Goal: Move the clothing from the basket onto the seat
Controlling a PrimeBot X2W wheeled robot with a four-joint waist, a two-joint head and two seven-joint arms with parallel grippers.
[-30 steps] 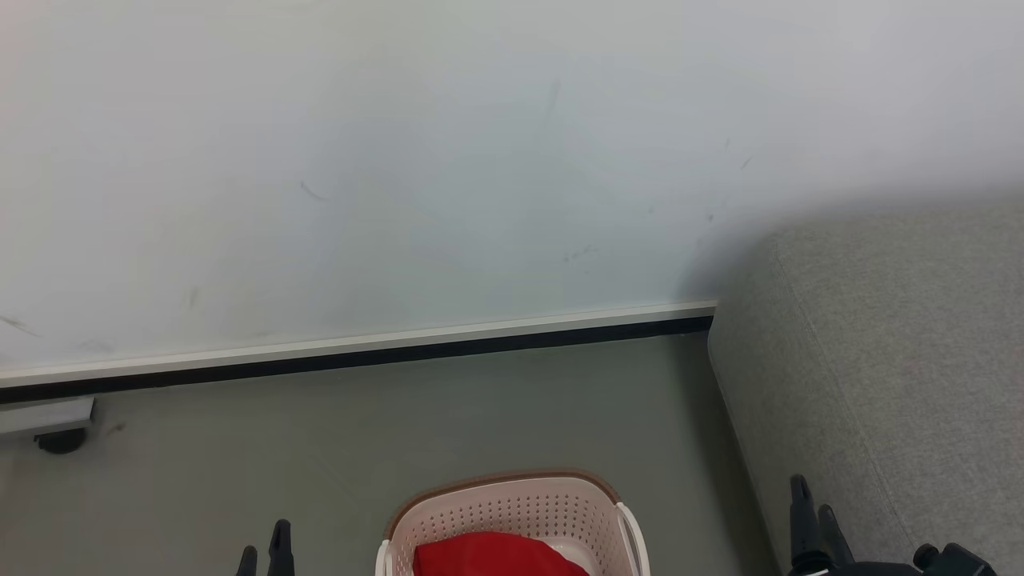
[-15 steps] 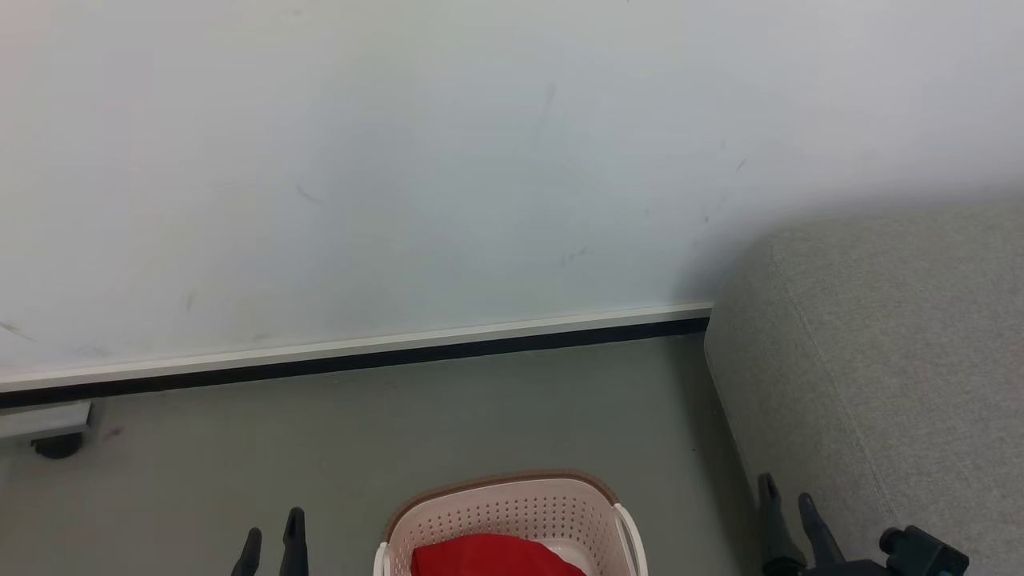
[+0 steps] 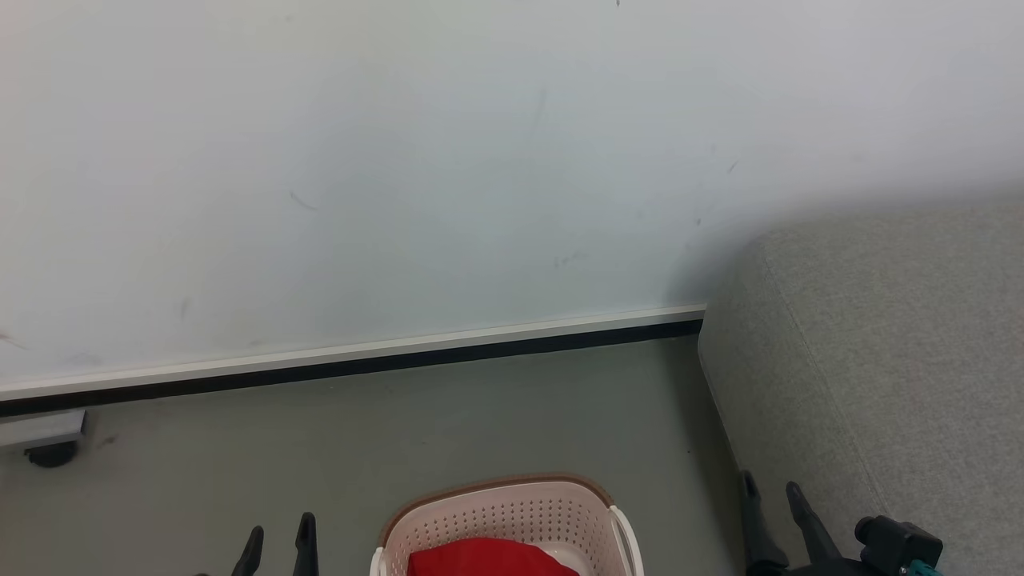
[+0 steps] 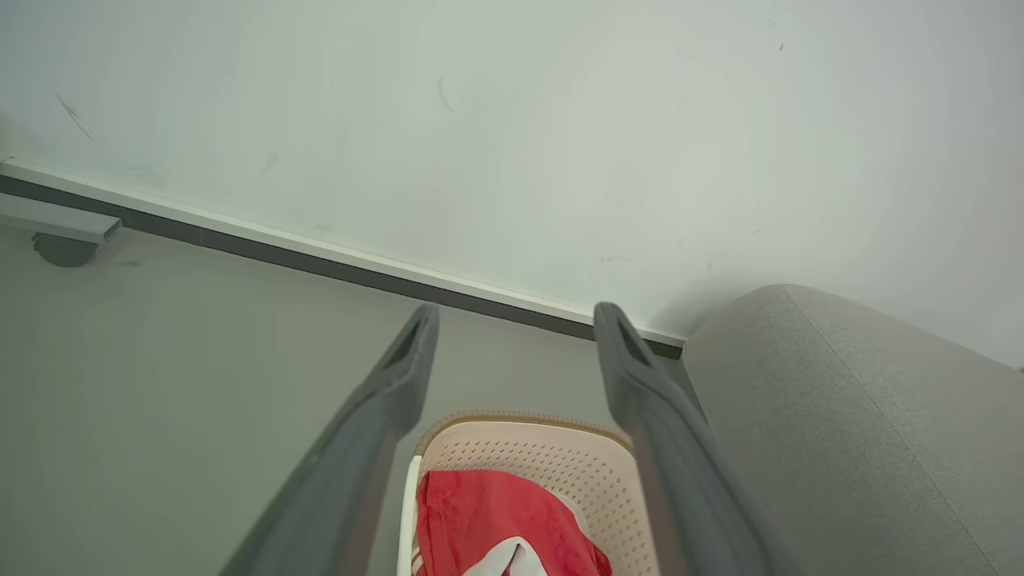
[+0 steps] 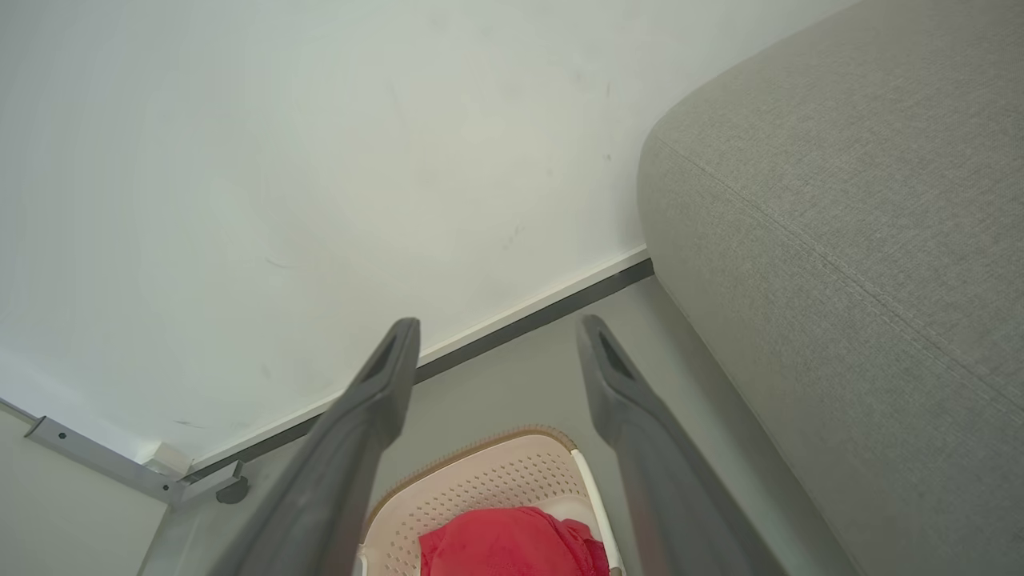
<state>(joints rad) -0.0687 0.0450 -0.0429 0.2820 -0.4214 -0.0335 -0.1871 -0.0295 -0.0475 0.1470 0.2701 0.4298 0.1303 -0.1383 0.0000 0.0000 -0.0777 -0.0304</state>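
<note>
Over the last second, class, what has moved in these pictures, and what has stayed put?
Both grippers moved inward toward the basket: the left gripper to the right, the right gripper to the left. The whole view shifted slightly too. Nothing was grasped; both stayed open. The clothing stayed in the basket, beside the seat.

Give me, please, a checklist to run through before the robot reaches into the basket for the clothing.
1. Left gripper open, holding nothing: ok.
2. Right gripper open, holding nothing: ok.
3. Clothing lies in the basket with nothing over it: ok.
4. Basket upright on the floor, beside the seat: ok.
5. Seat has bare room for the drop: ok, the part in view is bare.
6. How many garments there are: cannot tell, the basket is cut off at the picture edge.
</note>
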